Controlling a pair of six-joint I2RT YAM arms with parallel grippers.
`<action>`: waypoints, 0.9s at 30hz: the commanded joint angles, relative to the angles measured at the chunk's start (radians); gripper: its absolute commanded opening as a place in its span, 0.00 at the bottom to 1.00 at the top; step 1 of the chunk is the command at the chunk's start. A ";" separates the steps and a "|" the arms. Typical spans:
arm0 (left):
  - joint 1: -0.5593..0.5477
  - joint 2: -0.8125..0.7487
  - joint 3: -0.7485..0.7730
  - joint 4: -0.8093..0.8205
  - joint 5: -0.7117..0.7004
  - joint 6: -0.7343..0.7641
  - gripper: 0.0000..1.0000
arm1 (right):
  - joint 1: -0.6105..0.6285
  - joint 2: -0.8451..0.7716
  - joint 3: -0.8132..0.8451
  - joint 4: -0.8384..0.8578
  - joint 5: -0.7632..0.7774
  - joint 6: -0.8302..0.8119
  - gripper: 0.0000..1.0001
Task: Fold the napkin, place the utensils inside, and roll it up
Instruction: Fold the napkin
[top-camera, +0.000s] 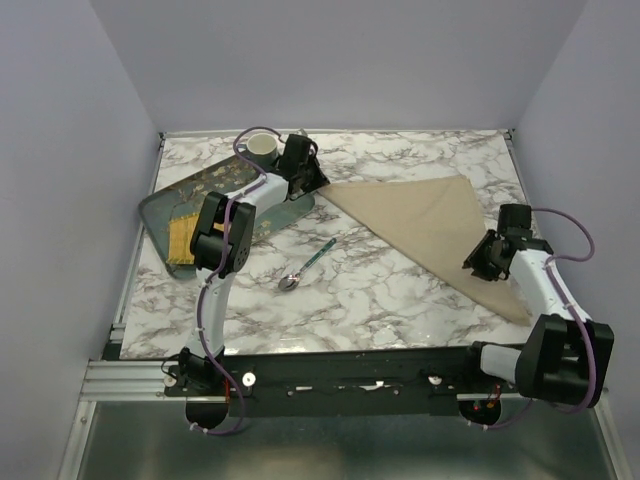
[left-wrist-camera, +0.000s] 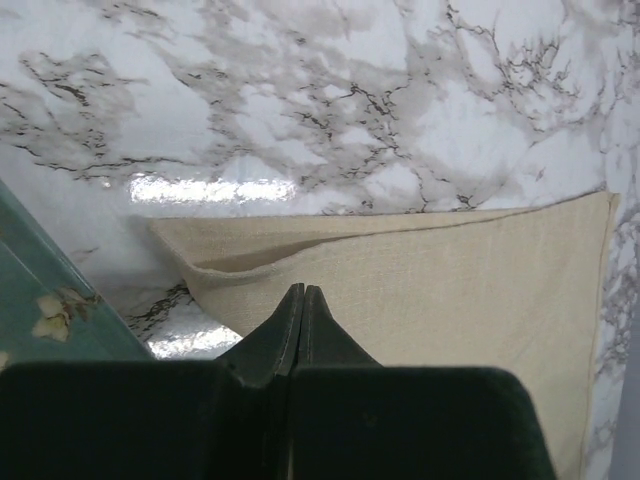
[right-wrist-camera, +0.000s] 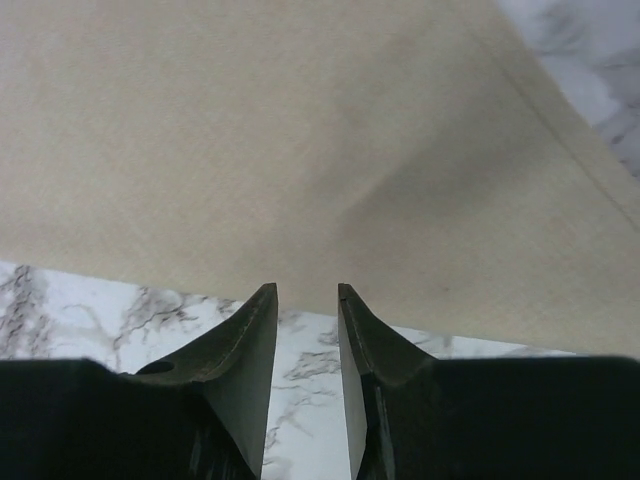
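The beige napkin (top-camera: 430, 215) lies folded into a triangle on the right half of the marble table. My left gripper (top-camera: 318, 182) is shut, and its tips (left-wrist-camera: 303, 290) sit over the napkin (left-wrist-camera: 450, 280) near its left corner, where the top layer gapes a little. No cloth shows between the jaws. My right gripper (top-camera: 478, 262) is open and empty, and its tips (right-wrist-camera: 307, 290) sit over the napkin, just inside its near edge. The spoon (top-camera: 308, 265), with a metal bowl and a teal handle, lies on the table left of the napkin, between the arms.
A dark teal floral tray (top-camera: 160, 210) lies at the back left and holds a yellow ribbed piece (top-camera: 181, 238). A white cup (top-camera: 261, 147) stands on the tray. The tray's corner (left-wrist-camera: 40, 310) is close to the left of my left gripper.
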 joint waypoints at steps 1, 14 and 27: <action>0.018 0.055 0.049 0.011 0.051 -0.040 0.00 | -0.099 -0.059 -0.072 -0.038 0.080 0.035 0.37; 0.032 0.163 0.158 -0.086 0.058 -0.005 0.00 | -0.338 -0.110 -0.145 -0.033 0.125 0.135 0.28; 0.018 0.144 0.216 -0.134 0.036 0.048 0.00 | -0.468 -0.280 -0.223 -0.062 0.298 0.313 0.23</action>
